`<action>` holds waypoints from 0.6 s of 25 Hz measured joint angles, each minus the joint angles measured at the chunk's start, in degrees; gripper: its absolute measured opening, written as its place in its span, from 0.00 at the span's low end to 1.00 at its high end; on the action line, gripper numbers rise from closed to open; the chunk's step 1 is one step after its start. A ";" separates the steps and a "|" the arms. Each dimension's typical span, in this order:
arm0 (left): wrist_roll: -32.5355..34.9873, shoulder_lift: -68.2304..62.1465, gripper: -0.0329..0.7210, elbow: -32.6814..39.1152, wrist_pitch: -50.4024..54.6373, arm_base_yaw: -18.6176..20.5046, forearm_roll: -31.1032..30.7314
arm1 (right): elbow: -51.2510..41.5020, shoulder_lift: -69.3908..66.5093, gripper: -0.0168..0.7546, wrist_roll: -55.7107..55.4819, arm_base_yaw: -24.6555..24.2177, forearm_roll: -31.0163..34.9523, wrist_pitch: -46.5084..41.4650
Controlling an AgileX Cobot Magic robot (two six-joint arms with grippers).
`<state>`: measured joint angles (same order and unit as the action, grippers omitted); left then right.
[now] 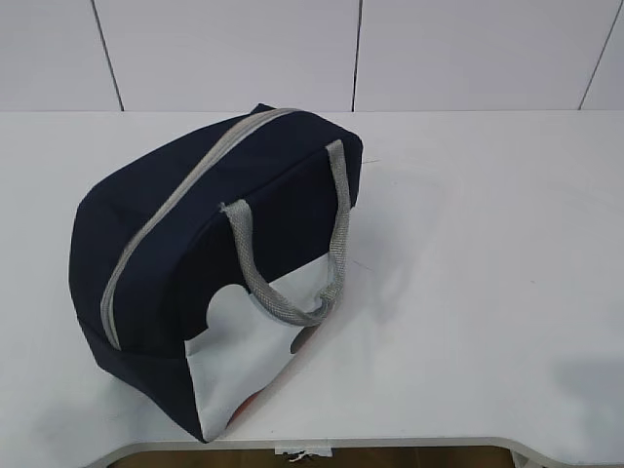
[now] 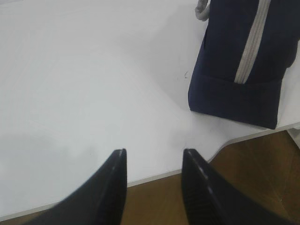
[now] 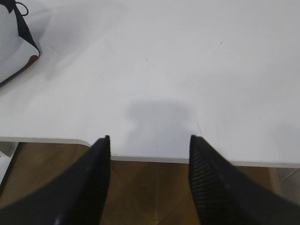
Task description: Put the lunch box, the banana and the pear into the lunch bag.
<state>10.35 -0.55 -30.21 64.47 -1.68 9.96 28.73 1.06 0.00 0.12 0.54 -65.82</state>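
The navy lunch bag (image 1: 210, 263) lies on the white table (image 1: 487, 253), its grey zipper running shut along the top and a grey handle draped over its white side panel. The lunch box, the banana and the pear are out of view. In the left wrist view the lunch bag (image 2: 239, 61) sits up and to the right of my left gripper (image 2: 154, 157), which hangs open and empty over the table's front edge. My right gripper (image 3: 150, 143) is open and empty too, over the front edge, with the lunch bag's white corner (image 3: 11, 42) far to its upper left. Neither gripper shows in the exterior view.
A white panelled wall (image 1: 312, 49) stands behind the table. Brown floor (image 3: 150, 187) shows below the table's front edge, which has a curved cut-out (image 1: 312, 450) near the bag.
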 joint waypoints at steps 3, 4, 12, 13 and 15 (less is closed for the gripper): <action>0.00 0.00 0.44 0.00 0.00 0.35 0.11 | 0.00 0.00 0.56 0.00 0.00 0.00 0.00; 0.00 0.00 0.44 0.00 0.00 0.43 0.11 | 0.00 0.00 0.56 0.00 0.00 0.00 0.00; 0.00 0.00 0.44 0.00 0.00 0.36 0.11 | 0.00 0.00 0.56 0.00 0.00 0.02 0.12; 0.00 0.00 0.43 0.00 0.00 0.36 0.11 | 0.00 0.00 0.56 0.00 0.00 0.02 0.12; 0.00 0.00 0.43 0.00 0.00 0.36 0.11 | 0.00 0.00 0.56 0.00 0.00 0.02 0.12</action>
<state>10.35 -0.55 -30.21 64.47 -1.32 10.07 28.73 1.06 0.00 0.12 0.56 -65.70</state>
